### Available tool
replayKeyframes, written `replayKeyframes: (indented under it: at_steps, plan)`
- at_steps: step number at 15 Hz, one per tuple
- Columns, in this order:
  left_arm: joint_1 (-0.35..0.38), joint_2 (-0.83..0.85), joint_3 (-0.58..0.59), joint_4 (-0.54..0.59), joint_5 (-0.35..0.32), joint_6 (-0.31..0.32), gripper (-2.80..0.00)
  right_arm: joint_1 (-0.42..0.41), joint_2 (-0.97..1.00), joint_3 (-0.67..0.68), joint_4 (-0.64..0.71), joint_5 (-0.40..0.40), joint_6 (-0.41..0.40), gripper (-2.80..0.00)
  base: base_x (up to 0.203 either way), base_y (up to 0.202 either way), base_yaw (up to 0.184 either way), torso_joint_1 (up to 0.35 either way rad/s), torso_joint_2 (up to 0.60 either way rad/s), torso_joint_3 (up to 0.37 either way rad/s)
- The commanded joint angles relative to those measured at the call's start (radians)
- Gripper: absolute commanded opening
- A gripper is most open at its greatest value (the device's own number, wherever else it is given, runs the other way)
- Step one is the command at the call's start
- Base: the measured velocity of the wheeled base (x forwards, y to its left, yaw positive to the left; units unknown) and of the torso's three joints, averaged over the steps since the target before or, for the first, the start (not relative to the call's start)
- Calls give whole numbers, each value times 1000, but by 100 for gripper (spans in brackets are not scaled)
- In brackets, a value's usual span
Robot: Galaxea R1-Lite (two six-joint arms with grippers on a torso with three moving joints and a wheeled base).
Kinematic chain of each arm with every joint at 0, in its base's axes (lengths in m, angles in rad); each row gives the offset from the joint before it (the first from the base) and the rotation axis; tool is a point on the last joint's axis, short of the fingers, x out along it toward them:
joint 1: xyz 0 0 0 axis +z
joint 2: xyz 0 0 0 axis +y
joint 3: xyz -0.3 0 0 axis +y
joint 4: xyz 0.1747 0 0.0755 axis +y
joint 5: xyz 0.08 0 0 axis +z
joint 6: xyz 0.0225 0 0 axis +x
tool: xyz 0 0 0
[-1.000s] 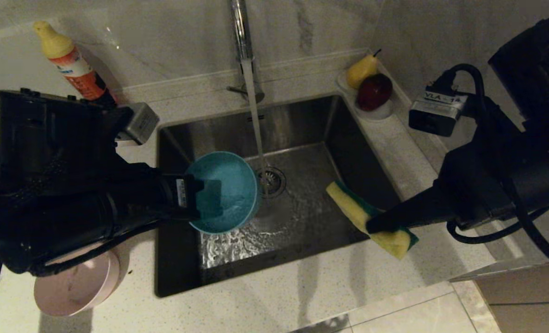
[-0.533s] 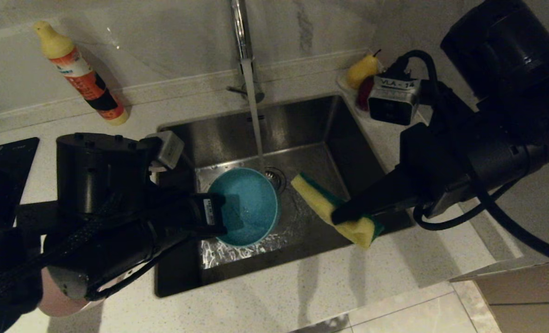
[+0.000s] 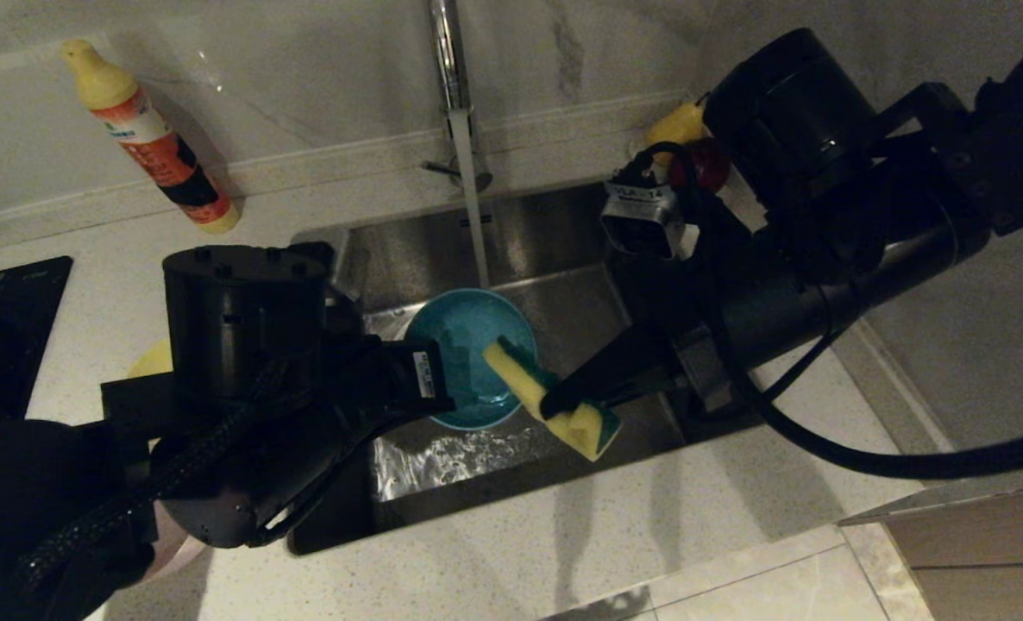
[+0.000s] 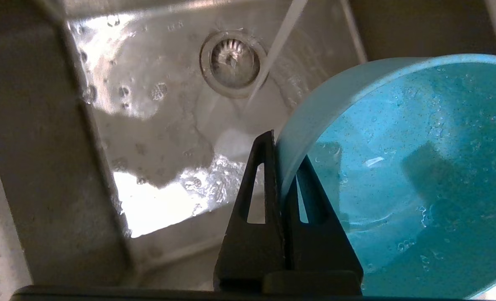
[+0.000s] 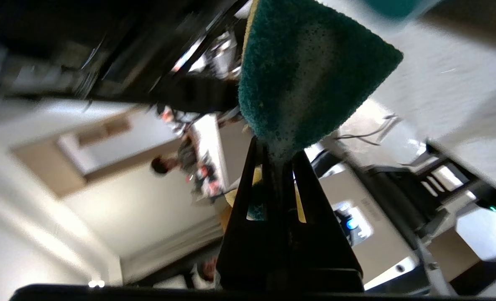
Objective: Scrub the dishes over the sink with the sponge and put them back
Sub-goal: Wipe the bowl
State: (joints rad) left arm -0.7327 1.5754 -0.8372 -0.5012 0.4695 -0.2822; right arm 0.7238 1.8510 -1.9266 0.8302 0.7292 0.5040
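Observation:
The light blue bowl [image 3: 464, 345] hangs tilted over the sink [image 3: 563, 233], just beside the running water. My left gripper [image 3: 444, 379] is shut on its near rim, one finger inside and one outside; the left wrist view shows that gripper [image 4: 279, 167] pinching the wet bowl [image 4: 398, 167]. My right gripper [image 3: 563, 398] is shut on the sponge [image 3: 546, 401], yellow foam with a green face [image 5: 310, 71]. The sponge's far end overlaps the bowl's right rim; I cannot tell whether they touch. A yellow bowl [image 3: 153, 358] peeks out behind my left arm. A pale pink edge [image 3: 171, 539] shows under it.
The chrome tap [image 3: 447, 52] runs a stream of water [image 3: 477, 233] down to the drain [image 4: 233, 62]. A detergent bottle [image 3: 145, 134] leans at the back left. A pear [image 3: 675, 125] shows behind my right arm. A black hob [image 3: 3, 319] lies at the left.
Both arms have come together over the sink. The blue bowl moved right and back, beside the running water. The sponge moved left up to the bowl's rim. The left arm's shift uncovered the yellow bowl.

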Motion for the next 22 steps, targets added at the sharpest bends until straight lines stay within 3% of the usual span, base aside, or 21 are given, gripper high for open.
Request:
replayKeyframes:
  at_steps: [1,4,10,14,22]
  plan:
    - [-8,46,11,-60,9,0,-280,13,61,-12,1,-52,14,-280,0,0,0,0,0,0]
    - [-23,71,19,-176,29,46,-280,9,84,-12,0,-67,14,-280,0,0,0,0,0,0]
    - [-60,53,96,-196,26,54,-280,-2,84,-12,-106,-109,66,-280,0,0,0,0,0,0]
    - [-59,63,136,-312,31,86,-280,-1,62,-12,-117,-123,68,-280,0,0,0,0,0,0]
    - [-59,79,134,-315,66,92,-280,34,37,-14,-131,-121,70,-280,0,0,0,0,0,0]
